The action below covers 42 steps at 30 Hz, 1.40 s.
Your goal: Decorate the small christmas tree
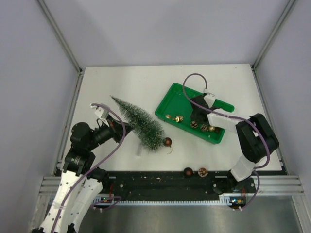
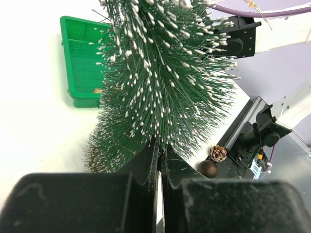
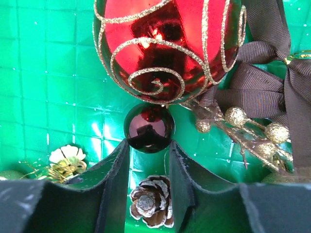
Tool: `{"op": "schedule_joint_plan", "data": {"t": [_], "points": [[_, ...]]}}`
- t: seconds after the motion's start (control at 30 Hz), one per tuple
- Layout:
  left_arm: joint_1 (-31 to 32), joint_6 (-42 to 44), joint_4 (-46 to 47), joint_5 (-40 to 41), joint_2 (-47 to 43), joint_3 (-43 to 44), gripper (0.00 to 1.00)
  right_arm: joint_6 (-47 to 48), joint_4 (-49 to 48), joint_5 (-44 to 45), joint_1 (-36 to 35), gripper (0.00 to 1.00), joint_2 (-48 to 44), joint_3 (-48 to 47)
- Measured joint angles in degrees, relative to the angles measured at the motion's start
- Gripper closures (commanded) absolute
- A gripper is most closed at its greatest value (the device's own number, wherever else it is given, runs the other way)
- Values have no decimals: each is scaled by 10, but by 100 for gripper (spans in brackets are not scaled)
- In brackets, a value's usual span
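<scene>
Top external view: left gripper (image 1: 122,127), at eight o'clock, clamped shut on the small christmas tree (image 1: 141,121), tip toward ten o'clock; right gripper (image 1: 197,119), at three o'clock in the green tray (image 1: 167,104), fingers (image 3: 112,184) parted astride a dark red ball (image 3: 149,127).

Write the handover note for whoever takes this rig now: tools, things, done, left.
Left tool: shut on the tree, tipped on its side.
Right tool: open, in the green tray, tips beside a small dark red ball.
Done: a brown ball sits at the tree's wide end; whether hung, unclear.
To do: the tray's ornaments, plus a dark ball and pine cone at the near edge.
</scene>
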State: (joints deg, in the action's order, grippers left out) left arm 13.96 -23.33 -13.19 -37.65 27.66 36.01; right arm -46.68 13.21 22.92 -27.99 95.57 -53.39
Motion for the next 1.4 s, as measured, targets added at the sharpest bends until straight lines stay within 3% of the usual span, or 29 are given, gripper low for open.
{"op": "schedule_joint_plan", "data": {"t": [0.3, 0.47, 0.63, 0.97, 1.4], "points": [[-1, 1, 3, 1, 4, 0, 100, 20, -12, -4, 0, 80, -29, 0], [-1, 1, 3, 0, 3, 0, 100, 36, -12, -7, 0, 58, -107, 0], [-1, 1, 3, 0, 2, 0, 100, 51, -8, -4, 0, 50, -114, -9], [-1, 1, 2, 0, 2, 0, 100, 62, 1, 17, 0, 49, -8, -23], [-1, 1, 3, 0, 2, -1, 100, 87, -14, 71, 0, 54, 7, -29]]}}
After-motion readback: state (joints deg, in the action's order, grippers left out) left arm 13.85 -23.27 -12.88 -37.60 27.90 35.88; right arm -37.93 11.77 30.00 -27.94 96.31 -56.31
